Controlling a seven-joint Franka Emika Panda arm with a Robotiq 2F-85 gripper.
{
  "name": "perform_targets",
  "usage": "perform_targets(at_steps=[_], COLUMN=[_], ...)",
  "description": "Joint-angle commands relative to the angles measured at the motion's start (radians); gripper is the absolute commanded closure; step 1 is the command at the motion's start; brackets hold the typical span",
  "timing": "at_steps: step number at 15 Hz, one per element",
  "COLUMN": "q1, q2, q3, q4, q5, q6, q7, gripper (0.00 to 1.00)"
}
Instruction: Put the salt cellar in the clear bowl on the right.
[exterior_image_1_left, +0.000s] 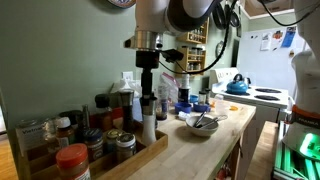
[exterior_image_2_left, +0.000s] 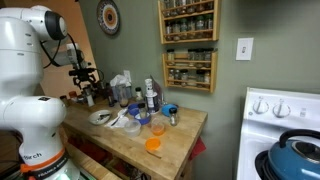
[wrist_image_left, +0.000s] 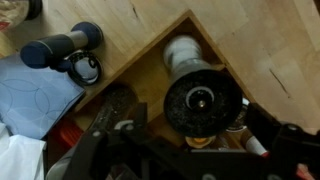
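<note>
Fingers (exterior_image_1_left: 145, 88) spread and empty above the dark-capped salt cellar (exterior_image_1_left: 148, 125), standing in a wooden rack (exterior_image_1_left: 135, 160).

The gripper (exterior_image_1_left: 148, 92) hangs right over the salt cellar (exterior_image_1_left: 149, 126) at the rack's (exterior_image_1_left: 130, 161) end — a bowl (exterior_image_1_left: 200, 124) sits nearby on the counter (exterior_image_1_left: 205, 150).
</note>
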Motion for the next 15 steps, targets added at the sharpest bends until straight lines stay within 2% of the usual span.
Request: perform_targets(at_steps=[1,10,11,13,15], q1=[0.027,0.05,0.052,0.053,0.054], q2=[0.023,0.03,0.031,0.033,0.034], q3=[-0.014,-0.043,-0.045,-0.043,-0.039], q4=[0.018,0.012,0.012,0.013,0.015], q5=[-0.011,-0.099,-0.105,-0.105,-0.096], q6=[-0.019,-0.022,-0.029,-0.038,-0.047], q7=[-0.001,0.022,0.018,0.008,0.001], gripper=[0.0,0.0,0.06,0.34,0.5])
